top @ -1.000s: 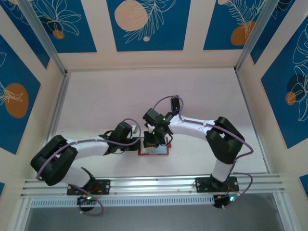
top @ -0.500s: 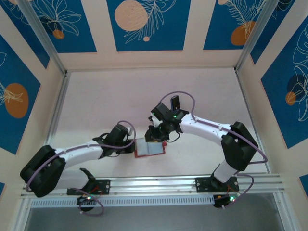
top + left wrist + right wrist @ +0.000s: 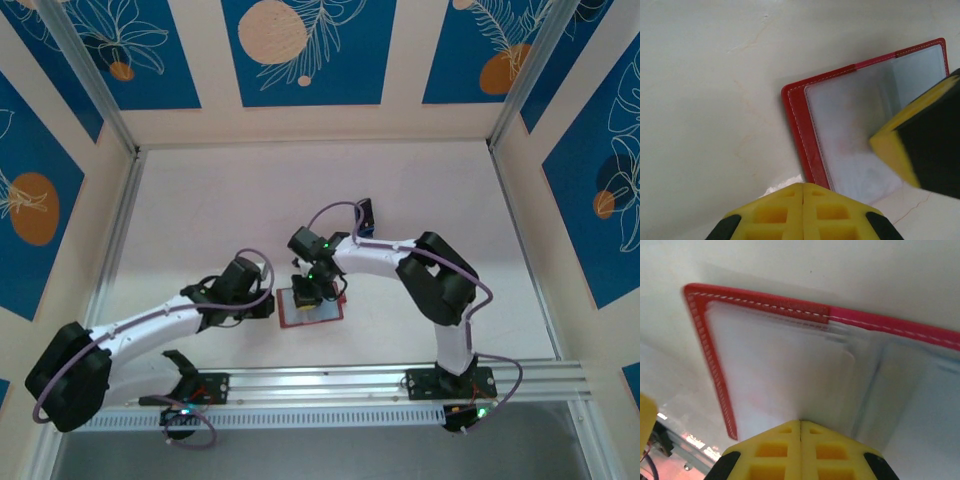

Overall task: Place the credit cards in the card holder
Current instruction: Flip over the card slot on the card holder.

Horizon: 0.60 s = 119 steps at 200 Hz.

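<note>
The card holder lies open on the table, a red wallet with pale clear pockets facing up. My left gripper is shut, its tip at the wallet's red left edge with nothing between the fingers. My right gripper is shut too, its tip resting on a clear pocket inside the card holder. A small dark blue rectangle, possibly one of the credit cards, lies on the table behind the right arm.
The right gripper's yellow finger hangs over the wallet's right half in the left wrist view. A metal rail runs along the near edge. Patterned walls enclose the white table on three sides.
The right gripper swung from the wallet's upper right back over its left half and closed. The left arm drew back to the left and slightly up, its gripper staying at the wallet's left edge.
</note>
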### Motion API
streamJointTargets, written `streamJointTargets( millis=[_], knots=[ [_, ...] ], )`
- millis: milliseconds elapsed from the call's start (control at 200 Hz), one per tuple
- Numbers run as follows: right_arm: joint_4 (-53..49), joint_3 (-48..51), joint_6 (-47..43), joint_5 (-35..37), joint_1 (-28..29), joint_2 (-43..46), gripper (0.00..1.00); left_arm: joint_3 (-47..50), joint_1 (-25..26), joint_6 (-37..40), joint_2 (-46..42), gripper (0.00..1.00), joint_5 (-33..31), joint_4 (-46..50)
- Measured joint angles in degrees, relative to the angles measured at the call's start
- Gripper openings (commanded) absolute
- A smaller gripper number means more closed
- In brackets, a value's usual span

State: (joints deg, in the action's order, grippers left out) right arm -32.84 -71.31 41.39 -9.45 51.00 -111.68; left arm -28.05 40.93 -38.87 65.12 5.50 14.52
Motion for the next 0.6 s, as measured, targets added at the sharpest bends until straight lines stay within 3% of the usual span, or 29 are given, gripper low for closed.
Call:
streamJointTargets(
  millis=[325,595],
  knots=[
    [0.15,-1.46,1.51,0.44,0.96,-0.81,0.0,-3.93,0.0,1.16,7.54,0.05,3.48,-1.4],
    [-2.62,-1.62,0.48,0.46,0.48,4.22,0.02,-4.15,0.0,1.88,12.48,0.04,4.46,-3.82]
  ],
)
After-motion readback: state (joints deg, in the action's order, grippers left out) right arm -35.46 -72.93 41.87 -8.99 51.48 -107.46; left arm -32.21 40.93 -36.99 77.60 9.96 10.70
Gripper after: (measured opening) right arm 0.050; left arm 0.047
